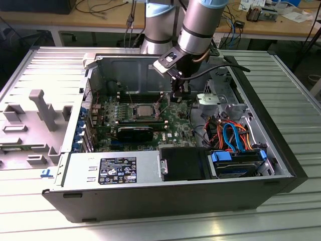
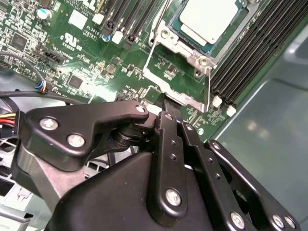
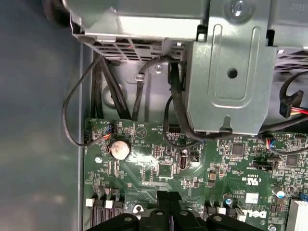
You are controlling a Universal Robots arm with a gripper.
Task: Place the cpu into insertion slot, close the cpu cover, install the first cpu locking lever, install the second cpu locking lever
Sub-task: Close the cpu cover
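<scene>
We see the cpu (image 1: 142, 110) seated in the insertion slot (image 1: 131, 111), with the cpu cover (image 2: 191, 50) standing open beside it. In the exterior view the pincer (image 1: 177, 97) hangs at 2 o'clock of the cpu, fingers drawn narrow and holding nothing we can make out. We judge the chip light, stiff and fragile, so it should be gripped by its edges only.

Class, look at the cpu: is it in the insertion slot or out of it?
In. In the second wrist view the cpu shows its silvery top lying flat inside the metal rim of the slot.
</scene>
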